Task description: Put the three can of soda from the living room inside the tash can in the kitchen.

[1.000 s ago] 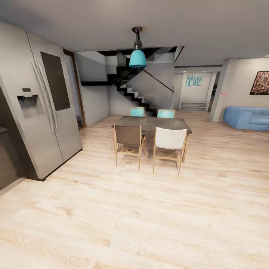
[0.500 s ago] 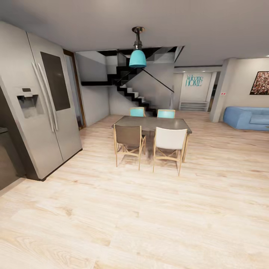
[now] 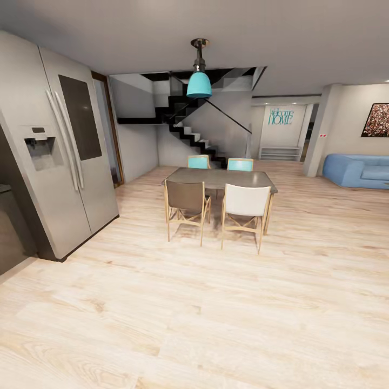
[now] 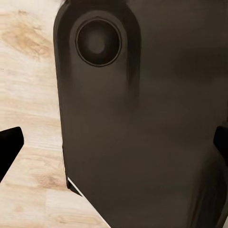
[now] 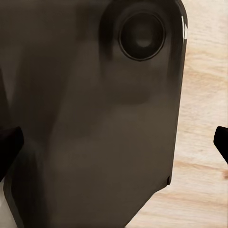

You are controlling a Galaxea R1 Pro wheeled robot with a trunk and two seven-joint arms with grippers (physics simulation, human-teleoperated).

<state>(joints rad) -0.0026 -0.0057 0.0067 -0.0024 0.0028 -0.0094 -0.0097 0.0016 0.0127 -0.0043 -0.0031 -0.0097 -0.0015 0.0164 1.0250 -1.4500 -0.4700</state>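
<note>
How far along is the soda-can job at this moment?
Nothing looks done: no soda can or trash can is in view. The head view faces the fridge, the dining table and the blue sofa far off. The whole job appears to remain.

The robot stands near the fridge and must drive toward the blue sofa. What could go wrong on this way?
The dining table with its four chairs, such as the white chair, stands between the robot and the sofa; a direct path could clip a chair leg. The fridge is close on the left, so a wide turn might brush it. No soda cans are visible yet, so the robot may need to search near the sofa.
</note>
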